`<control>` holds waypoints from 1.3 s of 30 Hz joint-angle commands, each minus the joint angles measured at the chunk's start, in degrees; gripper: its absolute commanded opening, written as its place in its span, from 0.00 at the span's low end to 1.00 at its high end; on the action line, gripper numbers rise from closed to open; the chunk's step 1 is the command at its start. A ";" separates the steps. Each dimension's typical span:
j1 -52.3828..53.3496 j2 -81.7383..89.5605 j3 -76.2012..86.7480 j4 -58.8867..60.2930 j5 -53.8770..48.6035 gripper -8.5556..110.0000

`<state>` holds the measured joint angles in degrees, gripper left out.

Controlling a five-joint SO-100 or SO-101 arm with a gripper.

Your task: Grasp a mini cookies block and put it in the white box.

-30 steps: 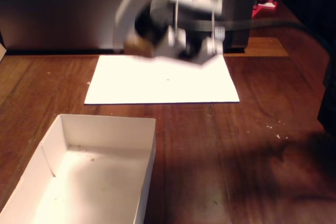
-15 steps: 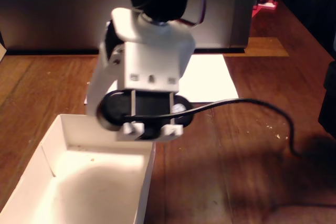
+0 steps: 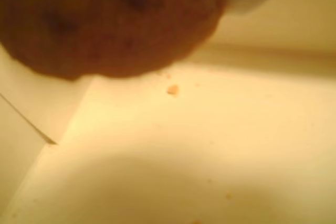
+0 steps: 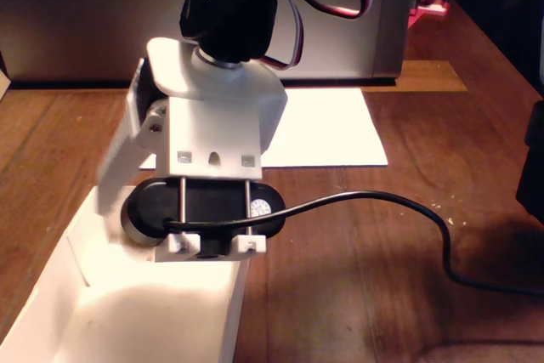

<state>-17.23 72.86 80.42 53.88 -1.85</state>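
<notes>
Gripper (image 4: 140,210) sits low over the white box (image 4: 238,312) far end, jaws partly open. Wrist view: blurry brown cookie (image 3: 110,22) up close above box floor, crumb (image 3: 172,89) beneath it.

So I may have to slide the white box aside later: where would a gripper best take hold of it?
By a thin upright wall, from above. The white box is shallow and open-topped, so one finger could go inside and one outside its right long wall in the fixed view. The gripper hangs over its far end now.
</notes>
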 commanded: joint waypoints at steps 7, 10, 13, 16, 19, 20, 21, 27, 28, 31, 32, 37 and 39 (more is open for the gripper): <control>0.97 2.02 -7.29 1.14 -0.97 0.40; 2.46 2.37 -7.29 2.29 -0.26 0.28; 4.48 3.34 -7.29 4.57 -0.44 0.13; 6.77 5.45 -7.56 7.38 -0.79 0.07; 9.58 8.00 -8.70 11.43 -1.41 0.07; 10.72 9.14 -8.96 12.57 -1.49 0.07; 12.04 10.20 -9.49 13.89 -1.49 0.07; 20.92 20.57 -8.00 21.45 -0.88 0.07; 22.41 22.41 -7.73 22.85 -0.88 0.07; 26.37 31.03 -3.25 24.70 -1.58 0.07; 27.16 34.54 -0.44 24.43 -2.20 0.07; 29.27 55.20 27.07 15.56 -6.24 0.07; 29.36 63.37 39.81 12.04 -7.56 0.07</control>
<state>11.34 120.50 101.78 71.72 -7.82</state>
